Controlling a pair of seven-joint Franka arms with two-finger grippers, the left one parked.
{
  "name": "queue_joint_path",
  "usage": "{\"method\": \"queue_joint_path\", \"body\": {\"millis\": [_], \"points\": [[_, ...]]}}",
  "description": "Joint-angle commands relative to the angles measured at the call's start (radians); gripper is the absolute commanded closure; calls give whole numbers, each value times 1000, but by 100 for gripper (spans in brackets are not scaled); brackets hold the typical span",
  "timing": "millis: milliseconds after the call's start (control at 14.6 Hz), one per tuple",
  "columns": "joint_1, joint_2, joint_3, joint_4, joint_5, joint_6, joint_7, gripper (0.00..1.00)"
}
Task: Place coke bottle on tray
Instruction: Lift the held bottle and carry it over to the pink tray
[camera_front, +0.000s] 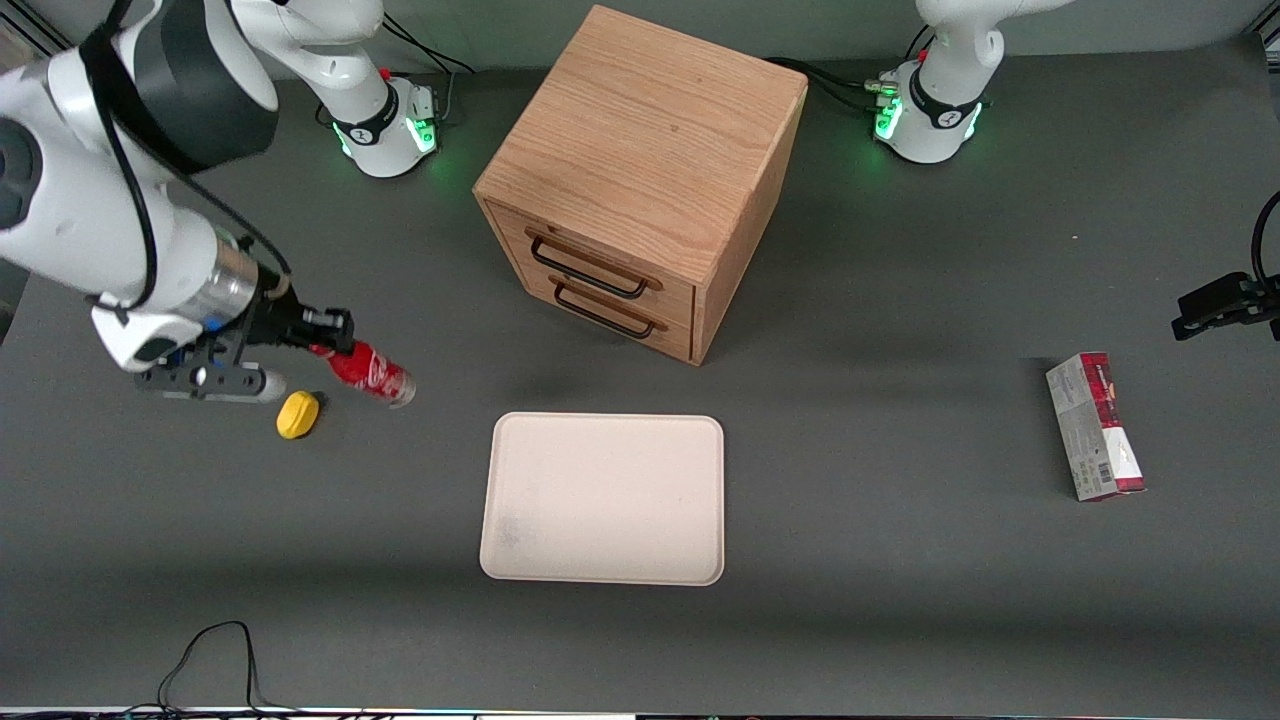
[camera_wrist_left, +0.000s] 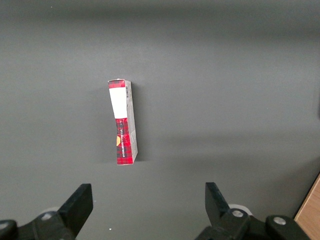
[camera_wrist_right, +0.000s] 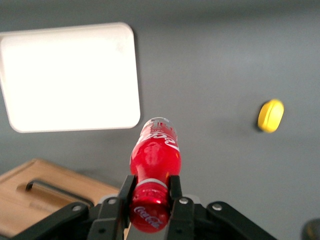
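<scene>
My right gripper (camera_front: 325, 335) is shut on the neck of the coke bottle (camera_front: 372, 374), a small red bottle with white script. It holds the bottle tilted, base outward, lifted above the table toward the working arm's end. In the right wrist view the fingers (camera_wrist_right: 125, 190) clamp the bottle (camera_wrist_right: 156, 152) just below its red cap. The cream tray (camera_front: 604, 497) lies flat on the table in front of the wooden drawer cabinet, nearer the front camera, and is empty. It also shows in the right wrist view (camera_wrist_right: 70, 75).
A small yellow object (camera_front: 297, 414) lies on the table just below the held bottle, also seen in the right wrist view (camera_wrist_right: 270, 115). A wooden two-drawer cabinet (camera_front: 640, 180) stands mid-table. A red-and-grey carton (camera_front: 1094, 426) lies toward the parked arm's end.
</scene>
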Motion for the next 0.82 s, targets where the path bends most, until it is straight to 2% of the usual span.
{"method": "queue_joint_path", "body": {"millis": [0,274,615,752], "points": [[72,226,14,315,-92,-64,61,100],[135,404,12,495,-117,-14,66,100],[197,518,12,503,-210,143,106,100],[210,555,8,503,-220,177,115,100]]}}
